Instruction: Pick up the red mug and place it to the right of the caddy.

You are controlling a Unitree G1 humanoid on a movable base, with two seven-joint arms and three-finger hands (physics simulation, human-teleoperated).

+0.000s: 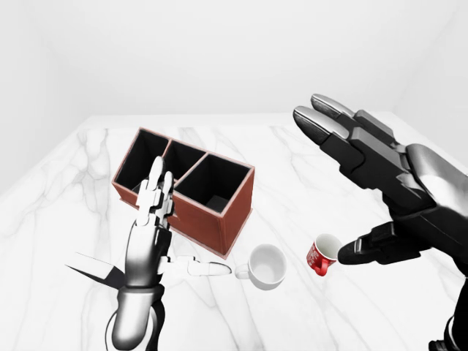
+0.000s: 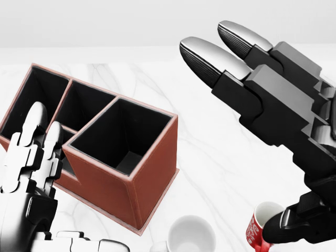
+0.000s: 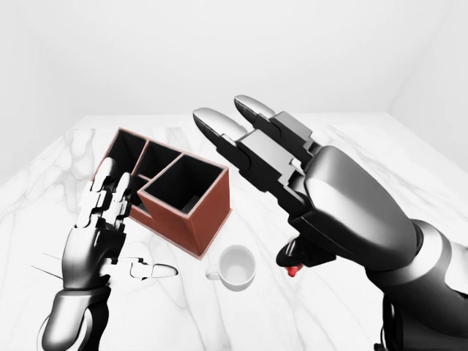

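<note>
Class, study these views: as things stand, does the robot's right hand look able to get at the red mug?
Probably yes. The right hand is open, and its thumb already shows beside the red mug. The white mug and the caddy lie further left in the left-eye view, off that path.

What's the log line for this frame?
phase: reach | right hand: open, above red mug, no contact | left hand: open, raised by caddy | white mug: upright on table | red mug: not grasped
</note>
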